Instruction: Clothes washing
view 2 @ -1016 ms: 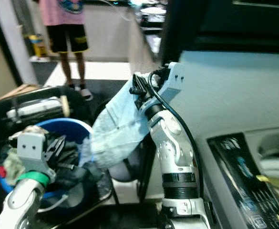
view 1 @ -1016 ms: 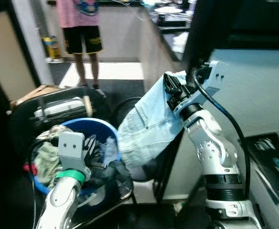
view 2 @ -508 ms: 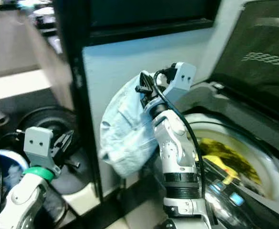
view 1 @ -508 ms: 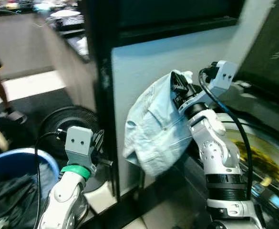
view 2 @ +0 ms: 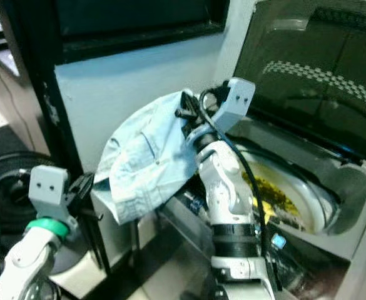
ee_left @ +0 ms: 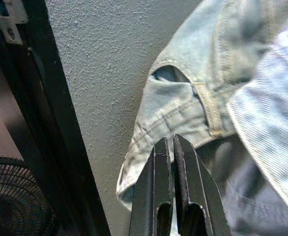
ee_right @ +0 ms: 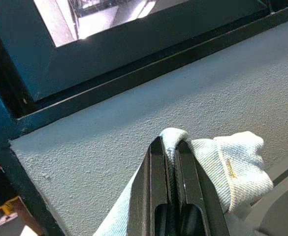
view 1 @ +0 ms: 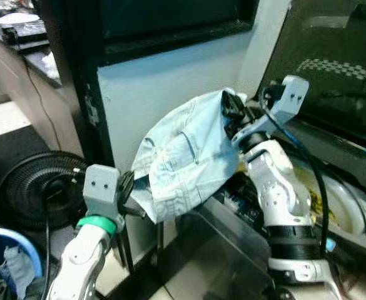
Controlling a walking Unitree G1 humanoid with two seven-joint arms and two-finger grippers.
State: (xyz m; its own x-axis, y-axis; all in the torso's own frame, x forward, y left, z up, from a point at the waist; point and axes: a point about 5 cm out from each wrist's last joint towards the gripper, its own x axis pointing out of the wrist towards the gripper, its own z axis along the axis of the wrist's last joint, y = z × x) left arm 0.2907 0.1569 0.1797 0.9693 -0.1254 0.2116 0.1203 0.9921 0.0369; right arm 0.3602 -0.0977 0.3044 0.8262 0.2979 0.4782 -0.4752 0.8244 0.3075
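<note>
We are holding the denim garment (view 1: 186,159) beside the open washing machine (view 2: 308,187), right claw (ee_right: 172,147) clamped on it; left claw (ee_left: 172,147) pressed together at its left edge; loading remains undone.

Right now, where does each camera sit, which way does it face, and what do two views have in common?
Left eye view: on the head, looking forward and down at the washing machine; both silver arms show, the right gripper holding up the denim garment.
Right eye view: same scene.
Left wrist view: along the left gripper, jaws together, toward the garment's waistband and grey wall.
Right wrist view: along the right gripper, jaws clamping denim, toward wall and window frame.
Shared: both wrist views show garment and wall.
</note>
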